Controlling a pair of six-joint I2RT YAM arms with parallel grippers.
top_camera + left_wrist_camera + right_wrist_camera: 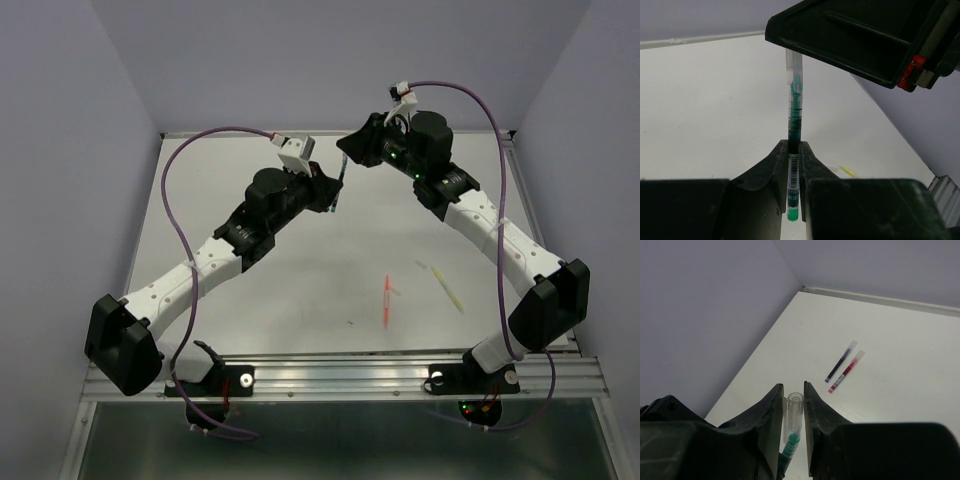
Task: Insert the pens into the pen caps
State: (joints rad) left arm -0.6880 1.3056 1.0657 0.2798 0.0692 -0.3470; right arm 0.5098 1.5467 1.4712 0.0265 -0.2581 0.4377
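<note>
My left gripper is shut on the green pen and holds it off the table, tip pointing away. My right gripper is shut on a clear pen cap. The green pen's tip sits inside the cap's mouth. In the top view the two grippers, left and right, meet at the back middle of the table with the pen between them. The dark blue pen and the dark red pen lie side by side, each with a pale cap on.
An orange pen and a pale yellow pen lie on the white table at the right front. The yellow pen also shows in the left wrist view. Grey walls close in the table on the left, back and right.
</note>
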